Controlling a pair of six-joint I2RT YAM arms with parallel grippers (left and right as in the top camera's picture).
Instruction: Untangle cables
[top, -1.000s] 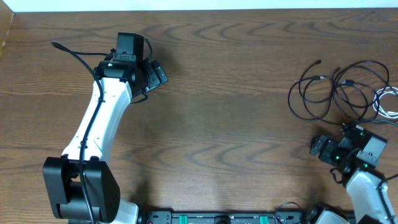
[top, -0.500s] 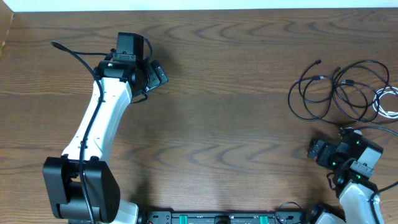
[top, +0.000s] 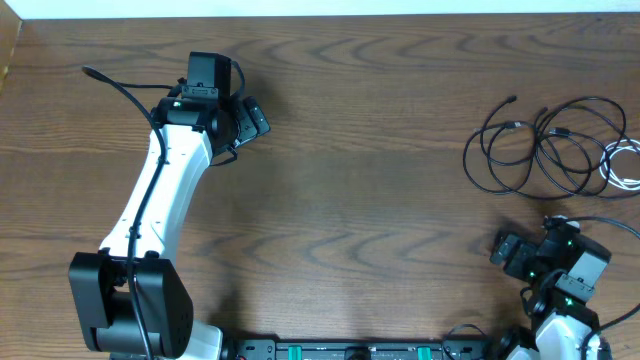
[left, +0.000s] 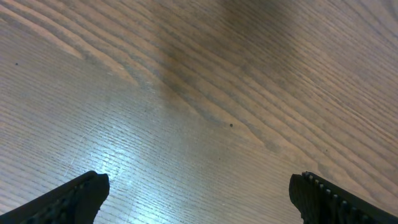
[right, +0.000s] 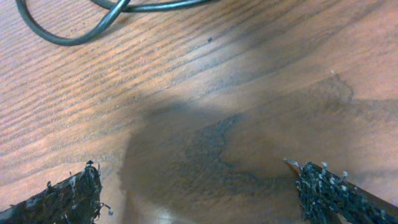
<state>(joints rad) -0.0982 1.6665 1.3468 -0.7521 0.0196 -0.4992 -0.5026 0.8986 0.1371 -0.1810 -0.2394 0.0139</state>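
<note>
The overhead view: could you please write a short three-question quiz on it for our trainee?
1. True or false: the left gripper and the right gripper are both open and empty.
2. Where on the table do the black cables lie? A) right side B) centre C) left edge
3. Fill in: the thin cord beside them is ____.
Key: 1 true; 2 A; 3 white.

We stretch our white-shelled left arm (top: 160, 190) far forward, its black two-finger left gripper (top: 250, 120) turned rightward, jaws spread wide; our white-shelled right arm (top: 568, 320) sits folded back, its black two-finger right gripper (top: 510, 250) pointing left, jaws equally wide. Each wrist view shows our dark fingertips (left: 74, 198) in opposite bottom corners.
</note>
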